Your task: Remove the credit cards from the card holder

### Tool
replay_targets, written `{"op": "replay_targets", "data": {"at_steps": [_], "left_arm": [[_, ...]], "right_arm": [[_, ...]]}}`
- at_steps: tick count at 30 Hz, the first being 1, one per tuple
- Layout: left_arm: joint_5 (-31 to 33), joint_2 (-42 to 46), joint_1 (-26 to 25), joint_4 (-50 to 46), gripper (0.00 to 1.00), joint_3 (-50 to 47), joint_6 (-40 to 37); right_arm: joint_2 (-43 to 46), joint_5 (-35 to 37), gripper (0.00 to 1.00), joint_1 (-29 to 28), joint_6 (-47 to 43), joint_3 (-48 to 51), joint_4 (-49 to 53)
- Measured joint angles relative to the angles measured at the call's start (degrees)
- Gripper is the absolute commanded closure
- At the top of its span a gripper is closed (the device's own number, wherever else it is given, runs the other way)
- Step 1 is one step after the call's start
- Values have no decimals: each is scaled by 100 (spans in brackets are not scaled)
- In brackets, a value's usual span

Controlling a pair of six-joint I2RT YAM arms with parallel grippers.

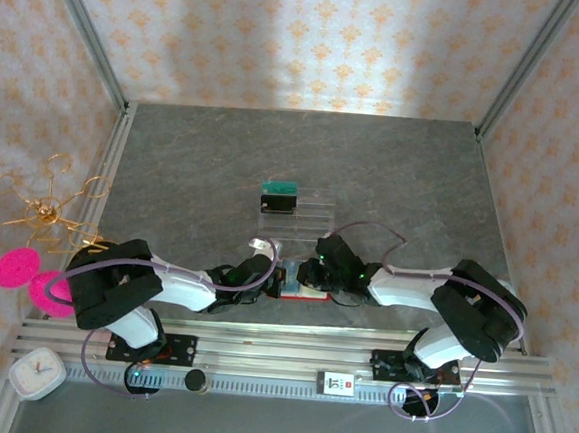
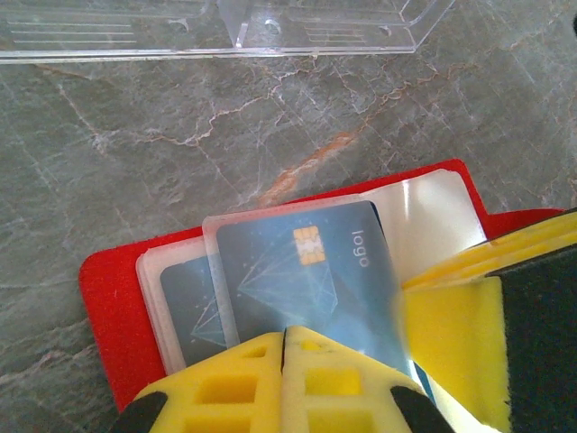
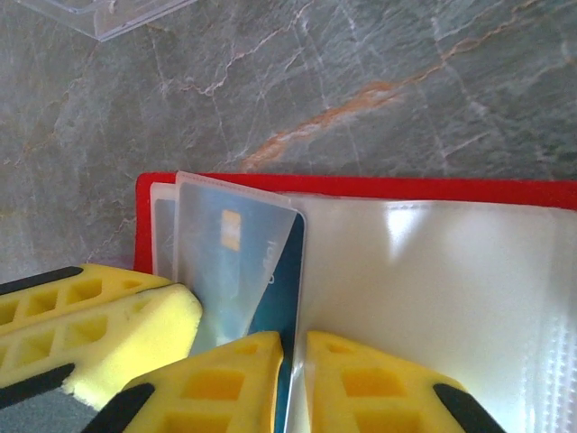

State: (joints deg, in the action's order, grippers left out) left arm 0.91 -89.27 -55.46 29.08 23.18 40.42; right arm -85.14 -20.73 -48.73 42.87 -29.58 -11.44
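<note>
Red and folded open like a book, the card holder [image 2: 104,289] lies flat on the grey marbled table [image 2: 135,162], right under both of my pincers. In the top view they meet over it from nine and three o'clock. My left pincer [image 2: 284,370] is closed, its yellow tips pressed together along a thin seam. I cannot tell whether anything thin sits between them. From those tips the blue card [image 2: 306,280] runs straight out toward twelve o'clock, gold chip up, inside a clear pocket. A second bluish card [image 2: 189,311] lies in the pocket beneath it, peeking out at ten o'clock. The holder's red border shows beyond both at nine and one o'clock. A yellow finger of my right pincer [image 3: 293,370] comes in at three o'clock of my left tips, just beside the blue card's edge. In the right wrist view that pincer's two fingers stand almost together. The blue card, tilted up in its pocket, runs down into the narrow gap between them, but this pincer does not yet grip the card by its edge. The glossy whitish inner pocket spreads from there toward two o'clock. The clear tray [image 2: 225,27] lies at twelve o'clock of the holder, apart from it, with a teal card [image 1: 280,187] and a black card [image 1: 278,204] in it.
</note>
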Motion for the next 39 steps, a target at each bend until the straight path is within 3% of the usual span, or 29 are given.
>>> {"op": "replay_targets", "data": {"at_steps": [4,28,32,39], "left_arm": [[2,0,0,0,100,2,0],[-247,396,-15,-168,100,-155,28],[-291,516,-44,-271,100,-229,28],[-299,439,-42,-219,100,-223,28]], "right_arm": [[-96,-52,100,33,-22,-55,68],[291,527,100,-52,-219,-13,557],[514,555,83,-46,-409,-13,730],[702,170,79,-37,-592,-83,734]]}}
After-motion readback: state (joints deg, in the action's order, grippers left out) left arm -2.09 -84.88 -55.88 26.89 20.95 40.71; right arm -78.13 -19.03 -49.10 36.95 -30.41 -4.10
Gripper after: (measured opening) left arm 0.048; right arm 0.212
